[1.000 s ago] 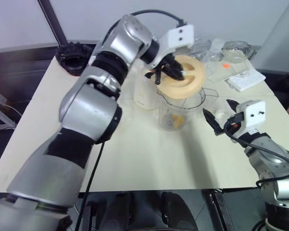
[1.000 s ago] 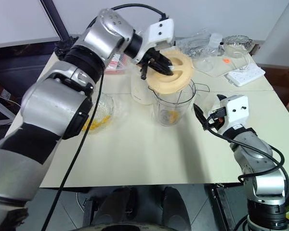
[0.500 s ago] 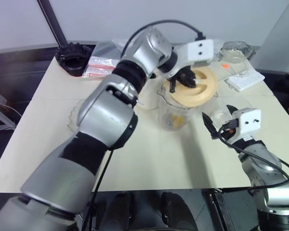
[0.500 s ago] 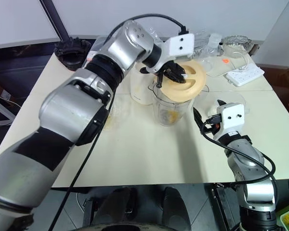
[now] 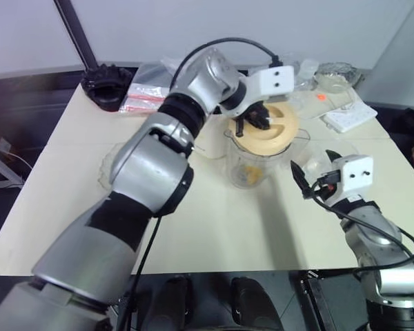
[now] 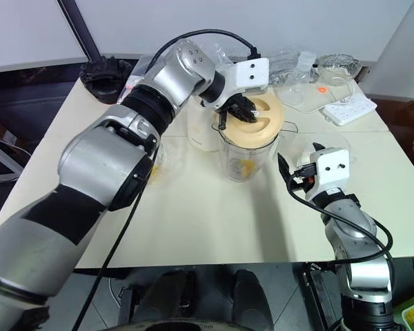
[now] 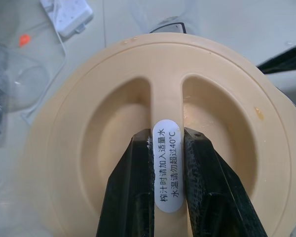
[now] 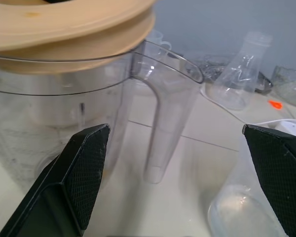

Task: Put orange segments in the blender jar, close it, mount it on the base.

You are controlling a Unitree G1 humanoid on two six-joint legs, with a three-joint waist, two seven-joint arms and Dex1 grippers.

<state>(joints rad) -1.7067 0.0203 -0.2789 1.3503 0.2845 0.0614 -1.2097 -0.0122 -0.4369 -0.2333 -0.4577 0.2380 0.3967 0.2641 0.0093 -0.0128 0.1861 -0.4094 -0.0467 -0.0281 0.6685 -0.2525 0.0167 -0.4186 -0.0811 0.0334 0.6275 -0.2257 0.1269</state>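
Cream desk (image 6: 214,221) carries the blender jar (image 6: 245,153) at centre. Left gripper (image 7: 167,143), clamped on the lid (image 6: 252,117) ridge, has lowered it onto the rim. Right gripper (image 5: 316,169) waits wide open at 3 o'clock.

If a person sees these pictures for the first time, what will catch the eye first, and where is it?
First comes the pale-orange round lid, pinched by its centre ridge in the left end effector and sitting at the mouth of the blender jar in the middle of the table. Next, the right end effector waits wide open beside the jar's handle, touching nothing. Orange segments glow yellow at the jar's bottom.
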